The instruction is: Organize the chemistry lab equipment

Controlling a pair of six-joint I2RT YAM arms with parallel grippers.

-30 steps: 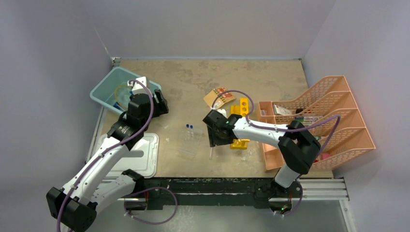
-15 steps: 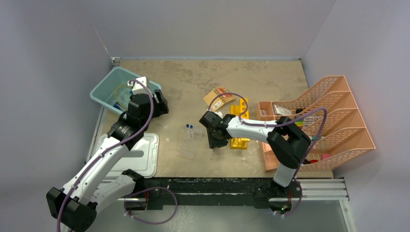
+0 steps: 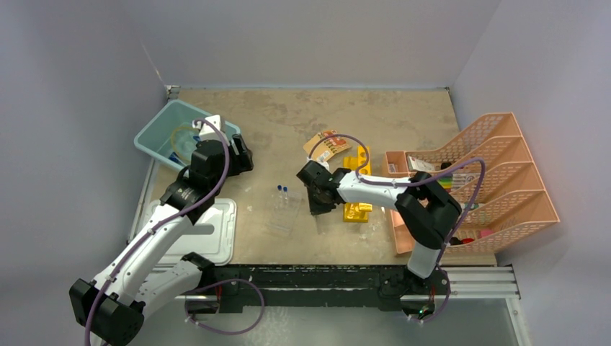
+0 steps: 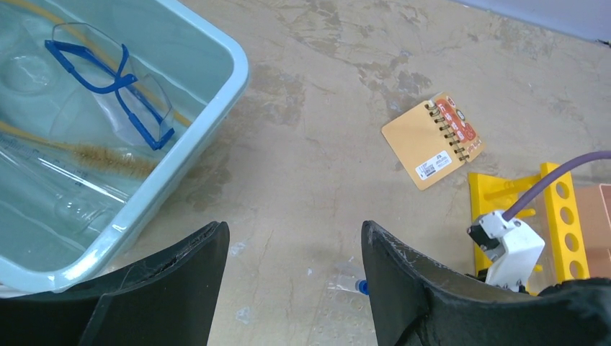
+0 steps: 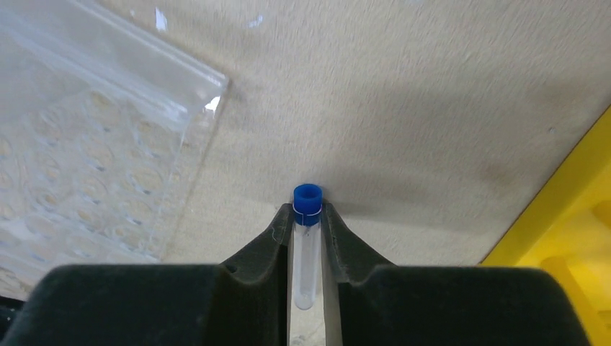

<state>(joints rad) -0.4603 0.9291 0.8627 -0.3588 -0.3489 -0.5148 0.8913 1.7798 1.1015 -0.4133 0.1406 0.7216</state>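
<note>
The right gripper [image 5: 308, 213] is clenched on a clear, blue-capped tube [image 5: 305, 252]. Its fingers press the tube from both sides just under the cap, at the centre of the right wrist view. The tube sits low over the tabletop [image 5: 432, 108]; whether it touches cannot be told. At the left of that view lies a clear rack [image 5: 72, 180], and a yellow rack [image 5: 576, 238] fills the lower right corner. In the top view this gripper is mid-frame, between the clear rack and the yellow rack.

The left gripper [image 4: 292, 231] is released, its jaws wide with nothing between them. It hangs above bare tabletop just beside the corner of a teal bin [image 4: 216, 108], at the upper left of the top view. Inside the bin lie blue-framed glasses [image 4: 108, 79] and a brush [image 4: 94, 155]. A notebook [image 4: 432, 140] lies right of centre in the left wrist view.
</note>
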